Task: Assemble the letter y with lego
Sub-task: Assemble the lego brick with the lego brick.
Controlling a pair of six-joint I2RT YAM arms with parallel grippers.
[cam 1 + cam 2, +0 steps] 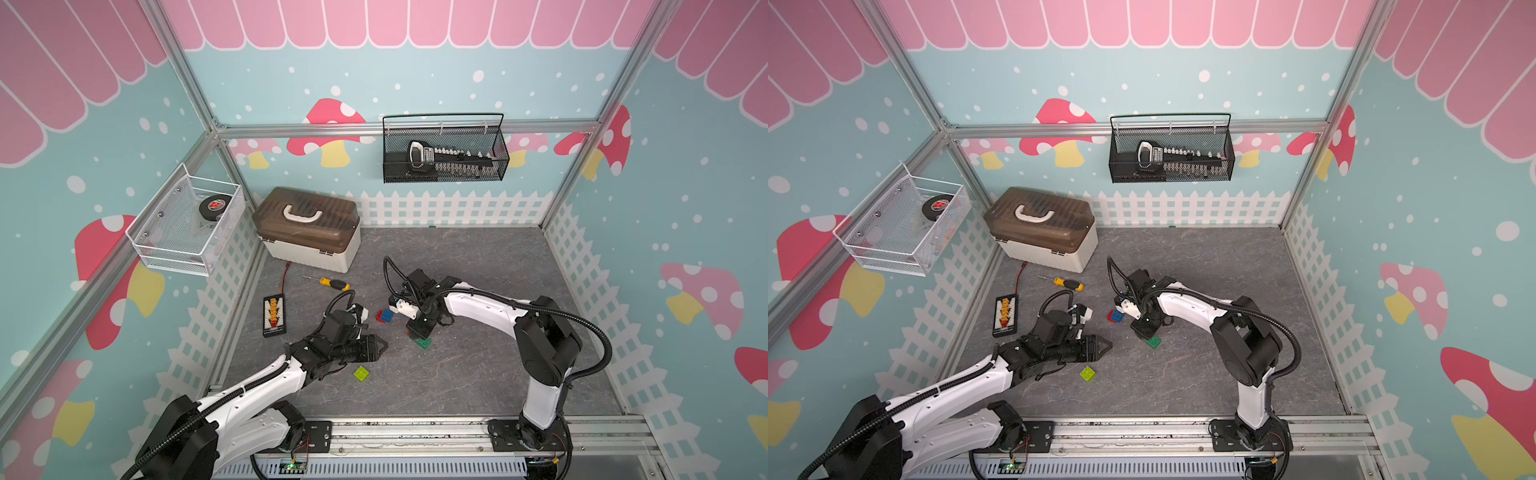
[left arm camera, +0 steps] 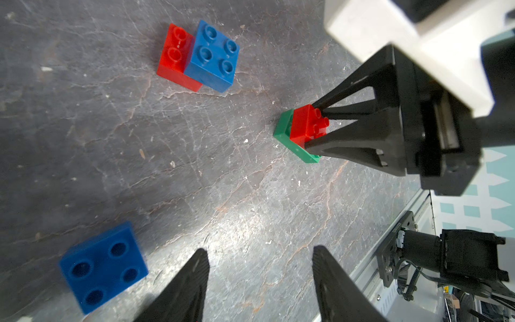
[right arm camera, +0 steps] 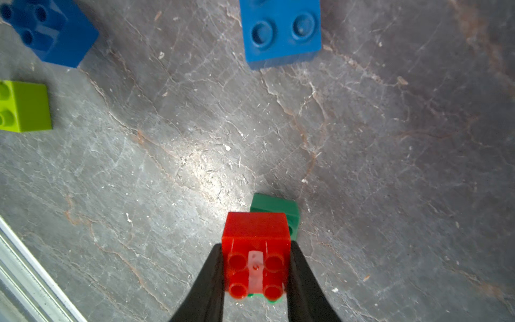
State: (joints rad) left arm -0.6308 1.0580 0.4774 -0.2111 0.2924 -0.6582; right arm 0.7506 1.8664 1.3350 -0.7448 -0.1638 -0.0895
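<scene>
Our right gripper (image 3: 256,251) pinches a red studded plastic brick (image 3: 255,227) just above a dark green brick (image 3: 274,205); left gripper (image 2: 259,251) half-open.

Colours: worktop (image 1: 478,270) has a grey stone pattern with pale and rust veins.
Bricks: red brick (image 3: 255,228), dark green brick (image 3: 278,206), red-and-blue pair (image 2: 206,55), loose blue brick (image 2: 103,267), lime brick (image 1: 361,372). Walls (image 1: 415,83) teal with white dots, pink-red mushrooms, white fence print, pink scalloped top. Toolbox (image 1: 332,224) has a brown lid and cream base.

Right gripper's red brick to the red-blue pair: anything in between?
Nothing visible. The right gripper is shut on the red brick, which is just above the green brick; only bare mat lies between those bricks and the red-blue pair.
</scene>
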